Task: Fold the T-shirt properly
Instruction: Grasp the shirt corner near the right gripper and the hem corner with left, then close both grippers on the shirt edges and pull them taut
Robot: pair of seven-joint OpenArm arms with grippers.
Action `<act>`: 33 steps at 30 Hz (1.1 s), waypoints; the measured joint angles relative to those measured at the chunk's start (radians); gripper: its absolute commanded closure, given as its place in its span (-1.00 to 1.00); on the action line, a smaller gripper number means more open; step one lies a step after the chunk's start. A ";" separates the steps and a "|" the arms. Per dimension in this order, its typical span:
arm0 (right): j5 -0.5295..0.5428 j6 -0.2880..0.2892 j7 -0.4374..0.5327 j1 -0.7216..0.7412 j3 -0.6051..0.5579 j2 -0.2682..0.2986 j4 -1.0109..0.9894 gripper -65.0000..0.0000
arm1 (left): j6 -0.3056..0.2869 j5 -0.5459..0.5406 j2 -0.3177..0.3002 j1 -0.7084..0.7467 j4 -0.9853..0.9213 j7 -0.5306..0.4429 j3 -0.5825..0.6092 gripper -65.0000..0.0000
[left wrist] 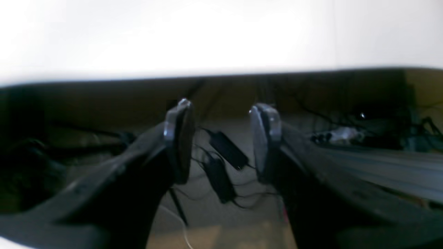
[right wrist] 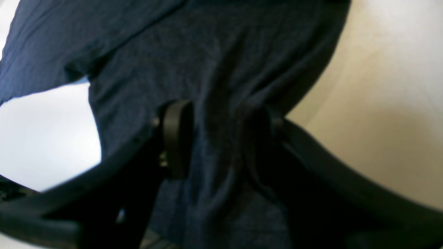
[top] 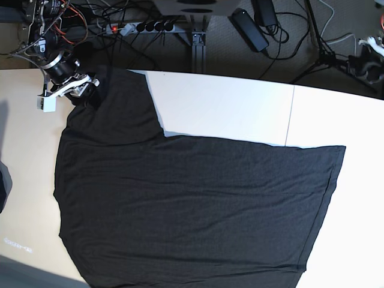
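Note:
The T-shirt (top: 192, 204) lies spread on the table, plain dark side up, filling most of the base view. One sleeve reaches up to the far left corner. There my right gripper (top: 81, 90) hovers above the sleeve. In the right wrist view my right gripper (right wrist: 219, 138) has its jaws wide apart, and the dark fabric (right wrist: 214, 69) lies below them. My left gripper (left wrist: 221, 138) is open and empty in the left wrist view. It points past the table's edge (left wrist: 221, 74) at the floor. The shirt is absent from that view.
Beyond the table's far edge lie a power strip (top: 141, 27), black power adapters (top: 249, 30) (left wrist: 228, 148) and loose cables, plus a metal stand post (top: 198, 45). The table top (top: 228, 108) is white, with a tan strip (top: 24, 156) at the left.

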 measured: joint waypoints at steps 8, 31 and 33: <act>-0.016 0.003 -0.002 0.001 -0.002 0.000 0.002 0.10 | 0.028 0.035 -0.078 -0.164 -0.005 -0.013 0.031 0.06; -0.035 0.008 0.004 0.000 -0.002 0.000 0.003 0.10 | 0.078 -0.043 -0.061 -0.800 -0.671 0.006 0.507 0.06; -0.035 0.008 0.004 0.000 -0.002 0.000 0.003 0.10 | 0.078 -0.046 -0.043 -0.818 -0.670 -0.006 0.536 0.06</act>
